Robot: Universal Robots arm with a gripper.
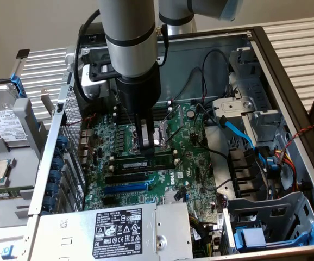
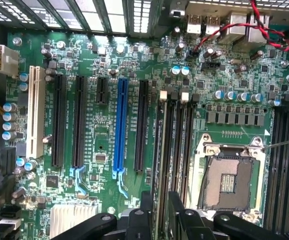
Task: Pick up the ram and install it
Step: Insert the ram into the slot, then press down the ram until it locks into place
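The ram (image 1: 133, 162) is a thin green stick with a small white label. It stands in one of the black memory slots (image 2: 177, 140) next to the bare CPU socket (image 2: 229, 175). In the wrist view I see the ram (image 2: 161, 165) edge-on, running up from between my fingertips. My gripper (image 1: 145, 144) hangs straight down over that slot, just above the stick. My gripper (image 2: 160, 214) is open, one black finger (image 2: 146, 212) on each side of the ram's top edge with a small gap to it.
The open computer case lies flat. The power supply (image 1: 119, 228) fills the near side, and a blue cable (image 1: 238, 133) and drive cage (image 1: 276, 217) sit at the exterior view's right. A blue expansion slot (image 2: 119, 125) lies beside the memory slots. A loose hard drive (image 1: 5, 126) rests outside the case.
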